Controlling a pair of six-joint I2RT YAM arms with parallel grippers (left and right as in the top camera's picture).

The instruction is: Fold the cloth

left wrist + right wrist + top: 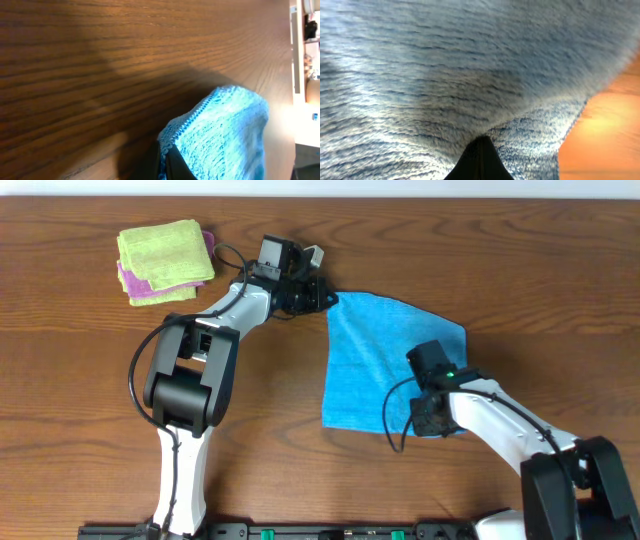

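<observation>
One blue cloth [385,360] lies spread centre-right on the counter [520,250], apparently unfolded. No fold is made yet, so the whole task remains.

Left end effector [320,292] is closed on the cloth's far-left corner, with the hem clamped in the wrist view. Right end effector [432,420] is at the near-right corner, apparently closed on puckered fabric.

Count: one blue cloth, plus two green cloths [165,250] stacked with one pink cloth [128,280] between them, all folded, far left.

Tabletop [70,410], brown wood grain, is carrying: one blue cloth [375,360], lying spread right of centre; two folded yellow-green cloths [165,250], with a folded pink cloth [127,280] between them, far-left corner.
</observation>
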